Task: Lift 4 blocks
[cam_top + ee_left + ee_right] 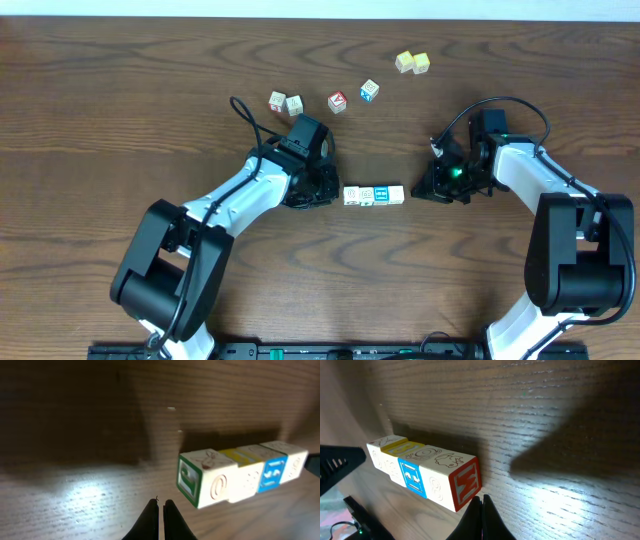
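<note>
Left gripper (161, 504) has its tips pressed together, empty, just short of the green-faced end of the blocks (373, 195). Right gripper (481, 499) is likewise closed on nothing, at the red-faced end, just short of it. All four blocks lie in one tight row on the table (120, 80), between both grippers.

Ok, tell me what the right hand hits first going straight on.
Likely the red-faced end block. The right hand lines up near that face's edge, so it may only graze it.
</note>
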`<state>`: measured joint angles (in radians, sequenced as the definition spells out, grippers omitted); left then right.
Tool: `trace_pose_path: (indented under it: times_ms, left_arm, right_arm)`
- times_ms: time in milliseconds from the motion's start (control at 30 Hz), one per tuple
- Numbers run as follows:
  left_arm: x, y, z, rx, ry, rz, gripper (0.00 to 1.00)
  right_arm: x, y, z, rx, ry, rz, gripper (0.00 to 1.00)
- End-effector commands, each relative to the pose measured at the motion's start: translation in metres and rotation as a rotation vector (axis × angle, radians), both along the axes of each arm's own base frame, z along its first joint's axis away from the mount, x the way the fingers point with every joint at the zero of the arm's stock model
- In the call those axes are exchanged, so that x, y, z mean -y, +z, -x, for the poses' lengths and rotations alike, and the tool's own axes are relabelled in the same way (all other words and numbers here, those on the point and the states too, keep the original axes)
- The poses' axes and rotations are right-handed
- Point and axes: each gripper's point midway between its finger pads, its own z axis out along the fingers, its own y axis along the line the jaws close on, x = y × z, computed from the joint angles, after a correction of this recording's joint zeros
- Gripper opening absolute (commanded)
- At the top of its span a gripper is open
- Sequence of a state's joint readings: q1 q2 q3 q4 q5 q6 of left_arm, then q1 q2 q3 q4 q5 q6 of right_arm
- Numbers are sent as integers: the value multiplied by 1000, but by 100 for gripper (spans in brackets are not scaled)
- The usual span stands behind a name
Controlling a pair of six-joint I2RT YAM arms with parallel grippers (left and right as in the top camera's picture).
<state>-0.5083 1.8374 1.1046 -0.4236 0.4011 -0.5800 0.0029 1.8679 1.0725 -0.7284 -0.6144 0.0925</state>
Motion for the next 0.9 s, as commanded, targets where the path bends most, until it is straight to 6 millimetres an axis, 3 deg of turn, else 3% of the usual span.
trace_pose_path:
  times_ms: [0,400,867]
  left_arm:
    - [-7,-4,-8,30,28,-44,7]
    - [5,-20,-5,13,19,-41,7]
    - [13,-17,-5,11,5,0,7]
  right_arm:
    - [-3,4,-2,13,18,-22,1]
    - [-3,4,-1,9,18,-22,1]
    - [-3,4,-3,17,19,-22,1]
